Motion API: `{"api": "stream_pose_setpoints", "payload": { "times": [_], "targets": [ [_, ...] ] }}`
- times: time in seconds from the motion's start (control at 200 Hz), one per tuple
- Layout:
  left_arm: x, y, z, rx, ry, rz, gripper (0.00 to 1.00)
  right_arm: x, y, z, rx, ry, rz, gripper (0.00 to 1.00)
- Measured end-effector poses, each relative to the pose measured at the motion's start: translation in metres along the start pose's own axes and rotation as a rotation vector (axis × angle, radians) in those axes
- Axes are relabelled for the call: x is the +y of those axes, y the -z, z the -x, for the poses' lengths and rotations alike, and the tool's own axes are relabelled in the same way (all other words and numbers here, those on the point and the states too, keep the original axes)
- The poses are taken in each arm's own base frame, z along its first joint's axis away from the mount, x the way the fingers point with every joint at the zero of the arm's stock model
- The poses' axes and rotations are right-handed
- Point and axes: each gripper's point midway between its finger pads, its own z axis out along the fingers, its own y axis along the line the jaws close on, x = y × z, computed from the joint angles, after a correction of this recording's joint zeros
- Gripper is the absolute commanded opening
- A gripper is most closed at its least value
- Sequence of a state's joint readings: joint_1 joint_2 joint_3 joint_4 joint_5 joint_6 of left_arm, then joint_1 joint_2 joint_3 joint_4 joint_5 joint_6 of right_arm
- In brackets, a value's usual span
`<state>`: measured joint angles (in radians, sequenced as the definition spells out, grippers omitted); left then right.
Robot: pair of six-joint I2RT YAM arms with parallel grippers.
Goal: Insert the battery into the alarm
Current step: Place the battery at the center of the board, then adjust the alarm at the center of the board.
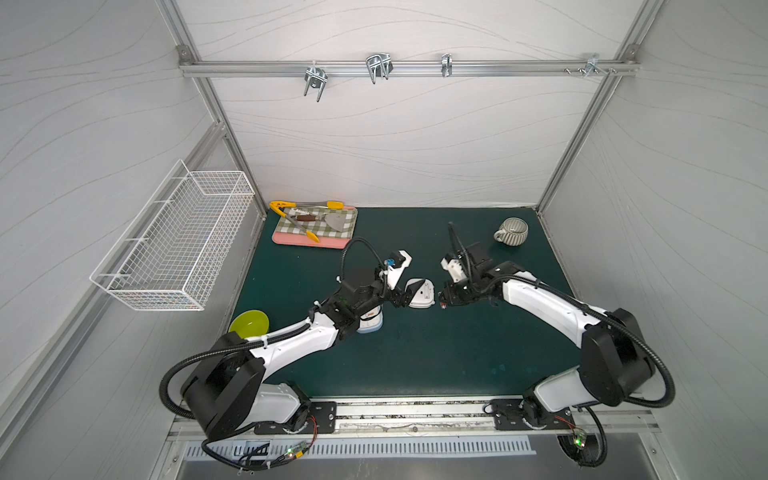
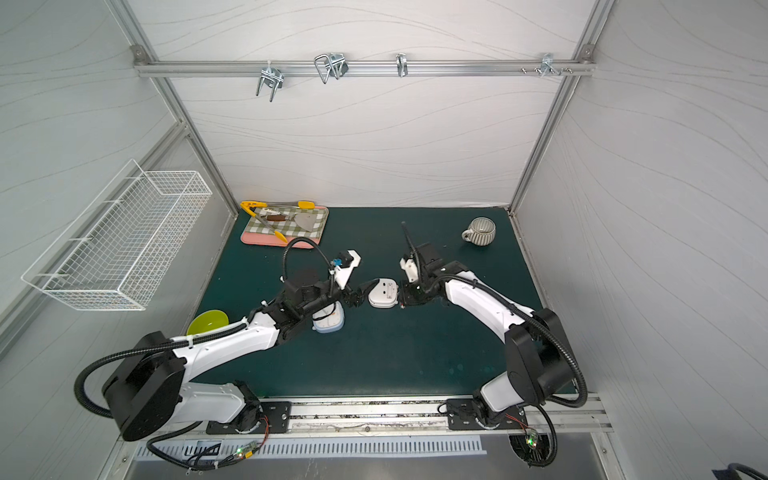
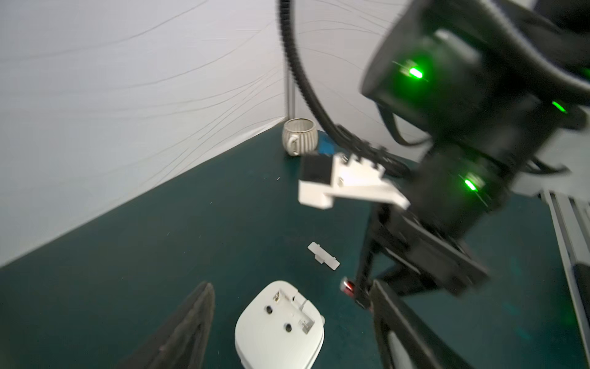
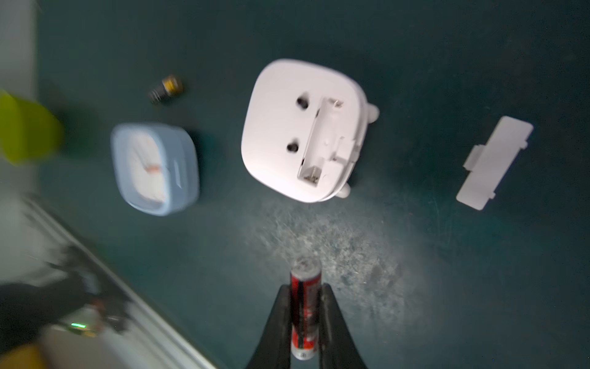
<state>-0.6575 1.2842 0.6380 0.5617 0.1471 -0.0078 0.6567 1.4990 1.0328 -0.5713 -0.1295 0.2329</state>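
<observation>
Now, white alarm point(image 4: 277, 127) lies back-up, batt. bay open & empty; right gripper point(image 4: 305, 287) pinches red-black battery point(image 4: 305, 306); left gripper point(image 2: 362, 293) spread wide, holding nothing.

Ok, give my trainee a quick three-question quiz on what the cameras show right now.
1. True or false: the slot in the white alarm is empty.
2. The right gripper is shut on: A mug, B battery, C bowl?
3. Fill in: the cover lies loose on the ___, apart from the alarm.
Key: 1 true; 2 B; 3 mat.
</observation>
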Motion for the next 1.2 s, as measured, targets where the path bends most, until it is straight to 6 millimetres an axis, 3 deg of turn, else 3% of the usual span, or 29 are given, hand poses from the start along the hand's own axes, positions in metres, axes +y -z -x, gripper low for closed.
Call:
{"api": "stream_pose_setpoints", "payload": {
  "times": [0.105, 0.225, 0.34, 0.44, 0.535, 0.585, 0.705, 0.905, 1.051, 1.201],
  "targets": [
    [0.051, 0.03, 0.005, -0.007, 0.237, 0.191, 0.86, 0.018, -0.021, -0.019, 0.053, 0.307, -0.115, 0.1],
    [0.117, 0.078, 0.008, -0.055, 0.535, 0.414, 0.88, 0.034, -0.039, -0.036, 0.071, 0.665, -0.199, 0.1],
    [0.15, 0.108, -0.005, -0.072, 0.725, 0.536, 0.88, 0.038, -0.061, -0.045, 0.105, 0.923, -0.269, 0.1],
    [0.149, 0.112, -0.018, -0.036, 0.81, 0.545, 0.88, 0.029, -0.081, -0.048, 0.153, 1.055, -0.321, 0.13],
    [0.145, 0.111, -0.025, -0.005, 0.852, 0.533, 0.88, 0.033, -0.082, -0.041, 0.128, 1.132, -0.318, 0.17],
    [0.143, 0.11, -0.027, 0.003, 0.863, 0.528, 0.88, 0.034, -0.083, -0.043, 0.131, 1.155, -0.307, 0.23],
    [0.141, 0.109, -0.027, 0.007, 0.873, 0.516, 0.88, 0.038, -0.08, -0.043, 0.12, 1.196, -0.282, 0.47],
    [0.139, 0.105, -0.032, 0.033, 0.871, 0.498, 0.88, 0.046, -0.062, -0.043, 0.071, 1.178, -0.236, 0.52],
    [0.135, 0.098, -0.037, 0.083, 0.833, 0.478, 0.89, 0.057, -0.028, -0.021, -0.075, 0.954, -0.219, 0.53],
    [0.115, 0.081, -0.032, 0.145, 0.706, 0.411, 0.91, 0.046, 0.008, 0.017, -0.196, 0.394, -0.177, 0.5]
  ]
}}
